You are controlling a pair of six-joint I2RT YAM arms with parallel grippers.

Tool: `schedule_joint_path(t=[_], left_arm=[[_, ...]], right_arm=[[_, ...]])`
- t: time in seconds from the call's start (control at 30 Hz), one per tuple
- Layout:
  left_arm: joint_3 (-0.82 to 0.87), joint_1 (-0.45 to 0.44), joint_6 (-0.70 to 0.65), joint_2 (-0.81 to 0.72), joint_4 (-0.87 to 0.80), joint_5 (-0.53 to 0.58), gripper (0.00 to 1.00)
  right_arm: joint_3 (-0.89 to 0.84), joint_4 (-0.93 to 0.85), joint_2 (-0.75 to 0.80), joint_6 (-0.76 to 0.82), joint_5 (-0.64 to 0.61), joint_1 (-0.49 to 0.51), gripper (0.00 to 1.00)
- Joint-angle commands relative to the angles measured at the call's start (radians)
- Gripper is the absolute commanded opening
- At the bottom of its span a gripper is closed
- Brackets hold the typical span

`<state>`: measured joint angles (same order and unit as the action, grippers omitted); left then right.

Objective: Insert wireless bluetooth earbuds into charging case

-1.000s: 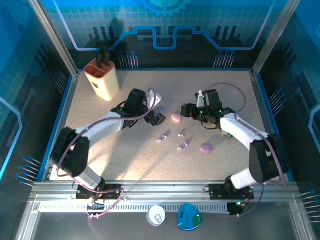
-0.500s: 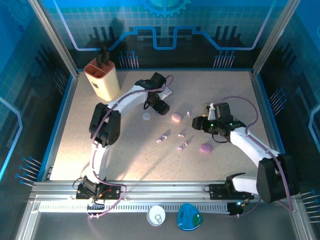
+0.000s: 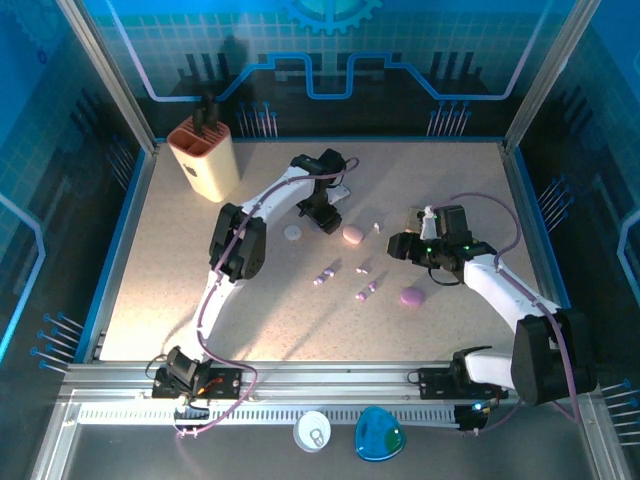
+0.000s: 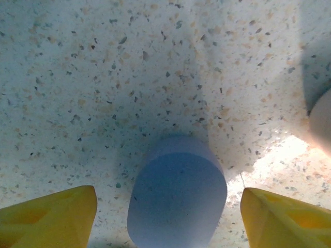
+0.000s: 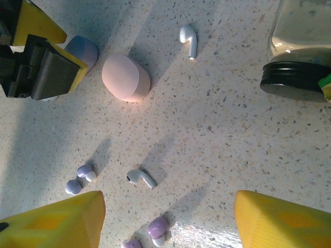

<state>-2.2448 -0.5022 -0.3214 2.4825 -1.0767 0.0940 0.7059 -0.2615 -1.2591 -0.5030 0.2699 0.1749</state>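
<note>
Toward the far middle of the speckled pale surface (image 4: 103, 77), a rounded lavender-blue pebble-shaped case (image 4: 177, 191) is straddled by the left hand (image 4: 169, 219). Its yellow fingers (image 4: 51, 219) stand apart with a gap on each side, so nothing is gripped yet. The right hand (image 5: 169, 217) is spread wide and empty above the loose buds. One small white stemmed plastic earbud (image 5: 189, 40) lies near a rounded pink pebble-shaped case (image 5: 125, 76), a second white earbud (image 5: 140, 178) lies closer, and a pair of lavender earbuds (image 5: 80, 178) lies to one side. None is seated in a case. The step in hand is judged to be securing the lavender-blue case. It is best centred between the fingers and squeezed evenly on its flanks, low and gently, so that the smooth shell is not squirted out or spun against the pink case beside it.
</note>
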Motion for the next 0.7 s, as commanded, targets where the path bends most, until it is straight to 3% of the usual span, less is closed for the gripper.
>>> schedule_joint_path(t=[0.0,0.2,0.5,0.67], left_arm=[[-0.054,-0.007,-0.013,0.041,-0.061,0.005,0.73],[-0.092,-0.007,0.004,0.077,-0.040,-0.042,0.66],[-0.102,-0.008,0.023,0.094,-0.030,-0.065,0.45],[-0.076,-0.007,0.089,0.075,-0.010,-0.042,0.43]], right_arm=[[-0.017,-0.003,0.030,0.020,0.024,-0.020,0.68],[-0.038,-0.011,0.050,0.028,0.033,-0.046,0.68],[-0.060,-0.024,0.086,0.035,0.048,-0.073,0.68],[-0.057,-0.024,0.102,0.034,0.054,-0.074,0.68]])
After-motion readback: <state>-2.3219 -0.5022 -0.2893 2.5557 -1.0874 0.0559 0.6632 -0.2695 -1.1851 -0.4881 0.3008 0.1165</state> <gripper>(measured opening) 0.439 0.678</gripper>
